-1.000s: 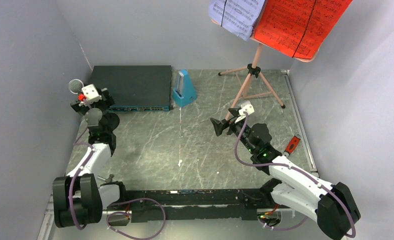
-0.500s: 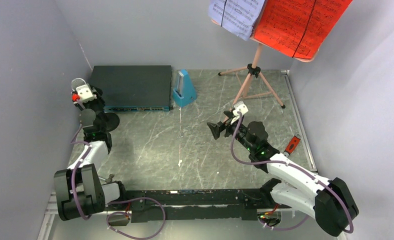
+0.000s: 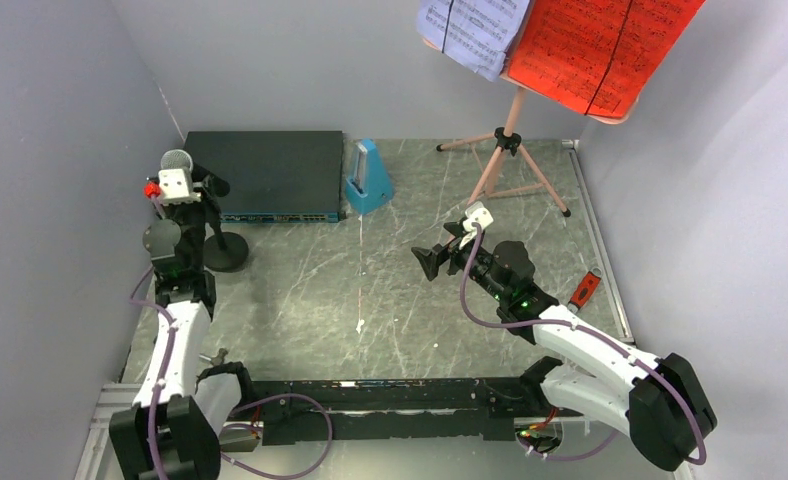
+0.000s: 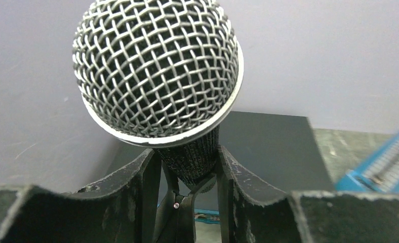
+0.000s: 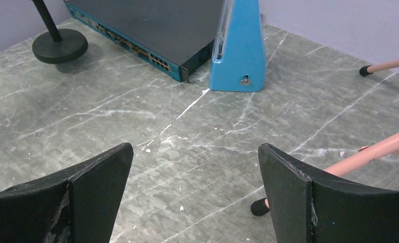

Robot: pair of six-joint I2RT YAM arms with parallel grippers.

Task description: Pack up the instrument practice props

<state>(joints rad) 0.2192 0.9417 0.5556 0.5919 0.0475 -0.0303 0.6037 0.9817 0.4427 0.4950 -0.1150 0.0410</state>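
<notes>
The black microphone, with its silver mesh head point(image 4: 157, 71), stands on a round-base stand point(image 3: 225, 250) at the far left. My left gripper point(image 4: 187, 167) is shut on its black body just below the head; from above the left gripper point(image 3: 188, 185) is mostly under its wrist camera. The blue pyramid metronome point(image 3: 368, 178) stands beside the black box, ahead of my open right gripper point(image 5: 195, 172), which hovers empty at mid-table point(image 3: 432, 262). The pink tripod music stand point(image 3: 510, 140) at the back right carries red sheets point(image 3: 600, 50) and lavender sheets point(image 3: 475, 30).
A large flat black electronics box point(image 3: 265, 172) lies at the back left, between microphone and metronome. A red-handled tool point(image 3: 585, 288) lies by the right wall. A pink tripod leg point(image 5: 374, 149) runs just right of my right fingers. Grey walls close in on three sides.
My left gripper has gone from open to shut on the microphone, and the microphone head has swung right towards the black box. My right gripper has crept slightly left, still open.
</notes>
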